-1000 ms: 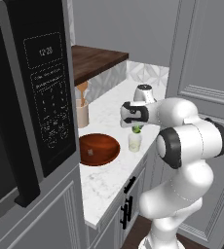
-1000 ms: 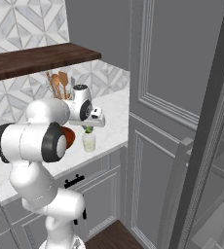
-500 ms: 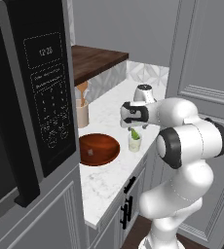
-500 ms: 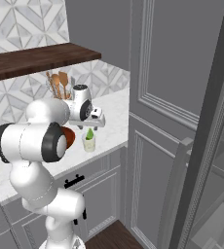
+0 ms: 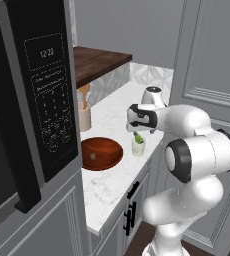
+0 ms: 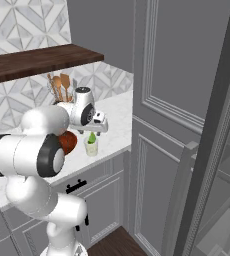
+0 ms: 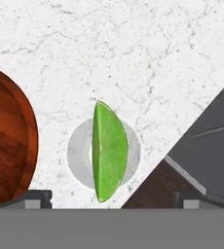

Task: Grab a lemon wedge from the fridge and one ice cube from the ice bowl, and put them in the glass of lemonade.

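The glass of lemonade [image 5: 138, 147] stands on the white marble counter just right of the ice bowl [image 5: 101, 152]. The green lemon wedge [image 5: 137, 137] stands on end in the glass, its tip above the rim. My gripper [image 5: 138, 131] hangs open straight above it, fingers apart and clear of the wedge. In the hand view the lemon wedge [image 7: 109, 151] lies across the glass rim [image 7: 77, 151], with my fingertips [image 7: 33, 197] wide on both sides. A small pale ice cube [image 5: 92, 156] rests in the bowl. The fridge [image 6: 209, 150] door stands open at the right.
A beige crock [image 5: 84, 116] with wooden spoons stands behind the bowl under a dark wooden shelf [image 5: 99, 61]. A black microwave [image 5: 42, 100] juts out at the left. The counter edge [image 7: 182, 172] runs close to the glass, with grey cabinet fronts below.
My gripper has opened. The lemon wedge left the fingers and dropped a little into the glass. The arm has barely moved.
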